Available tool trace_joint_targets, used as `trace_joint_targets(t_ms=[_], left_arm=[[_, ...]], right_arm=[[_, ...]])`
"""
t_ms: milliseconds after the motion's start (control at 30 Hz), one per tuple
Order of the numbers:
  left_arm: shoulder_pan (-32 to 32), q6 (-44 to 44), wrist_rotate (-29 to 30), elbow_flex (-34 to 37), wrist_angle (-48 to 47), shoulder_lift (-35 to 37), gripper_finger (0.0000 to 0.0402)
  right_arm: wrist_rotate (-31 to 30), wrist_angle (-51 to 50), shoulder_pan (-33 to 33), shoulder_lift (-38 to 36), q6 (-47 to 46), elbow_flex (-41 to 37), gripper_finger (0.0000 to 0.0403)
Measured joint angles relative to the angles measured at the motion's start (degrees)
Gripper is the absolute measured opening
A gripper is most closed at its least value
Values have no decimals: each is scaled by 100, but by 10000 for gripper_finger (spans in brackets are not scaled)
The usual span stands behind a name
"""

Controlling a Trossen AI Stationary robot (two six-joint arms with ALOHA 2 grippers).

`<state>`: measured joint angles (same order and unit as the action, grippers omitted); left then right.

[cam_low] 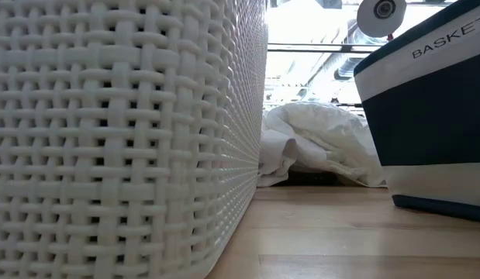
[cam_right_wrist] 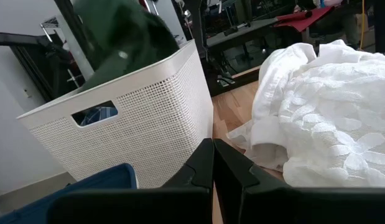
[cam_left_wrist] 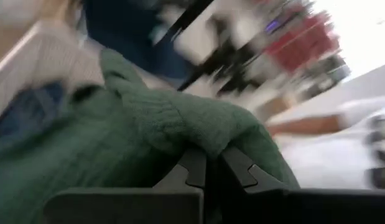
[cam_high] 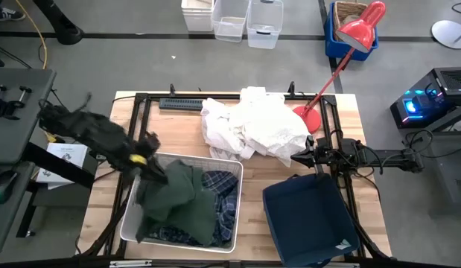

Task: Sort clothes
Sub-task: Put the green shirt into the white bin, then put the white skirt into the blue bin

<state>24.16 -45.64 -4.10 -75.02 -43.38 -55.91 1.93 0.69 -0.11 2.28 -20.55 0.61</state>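
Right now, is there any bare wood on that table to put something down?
Yes: a strip between the white woven plastic bin and the navy fabric bin, and the corner left of the white bin. The far edge is crowded by the heap of white clothes.

Even overhead light, heavy motion blur in left wrist view, backlit glare low.

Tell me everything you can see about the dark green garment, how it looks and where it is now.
The dark green garment is soft, knit-looking fabric, bunched and creased. It lies mostly in the white bin, on top of the blue plaid shirt. Its upper corner is lifted, pinched by the shut left gripper at the bin's back-left rim. In the right wrist view it rises above the bin's rim. It does not touch the white clothes on the table.
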Motion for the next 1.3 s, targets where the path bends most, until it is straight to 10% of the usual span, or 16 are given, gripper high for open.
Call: trace_joint_targets(t_ms=[333,667,1133,1300], left_arm=[[286,12,-759,828,-479,-1468,21],[-102,784,-1835,765,-85,-2311,165],[-1363,2171,-1414,-831,-564,-1248,227],[-1893,3208,-228,-1204,-780,-632,227]], right_arm=[[0,0,1,0,0,-1,0],[0,0,1,-2,1,-1,0],[1,-1,1,-2,-1,-1,0],[0,-1,0,-1,0,0,0]])
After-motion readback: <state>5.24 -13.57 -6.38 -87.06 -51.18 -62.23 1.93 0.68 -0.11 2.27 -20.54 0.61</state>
